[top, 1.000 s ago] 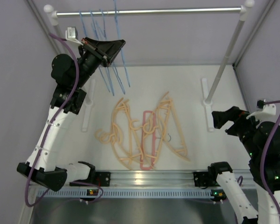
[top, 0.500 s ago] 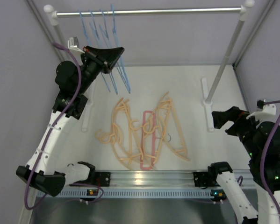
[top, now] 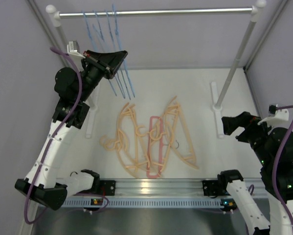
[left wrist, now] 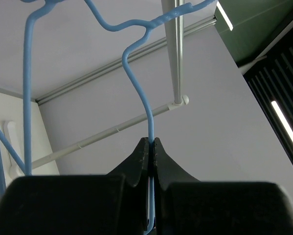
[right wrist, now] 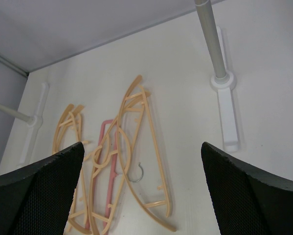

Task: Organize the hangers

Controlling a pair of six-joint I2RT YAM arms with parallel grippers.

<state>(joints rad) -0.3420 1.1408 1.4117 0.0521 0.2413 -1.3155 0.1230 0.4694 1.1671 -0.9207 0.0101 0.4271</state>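
Several thin light-blue wire hangers [top: 103,34] hang on the silver rail [top: 185,11] at its left end. My left gripper [top: 121,55] is raised among them and is shut on the wire of one blue hanger [left wrist: 136,63]. Several peach-orange hangers [top: 131,137] lie in a heap on the table, over a pink-red hanger [top: 155,161] with a metal hook [right wrist: 138,174]. The heap also shows in the right wrist view [right wrist: 131,127]. My right gripper [top: 239,128] is open and empty, raised at the right, apart from the heap.
The rail stands on two white posts with feet on the table, left [top: 90,122] and right [top: 217,105]. Grey walls close in on both sides. A metal track [top: 151,186] runs along the near edge.
My left gripper has moved a little left and down with the blue hanger, bringing it closer to the other blue ones. The right arm has not moved.
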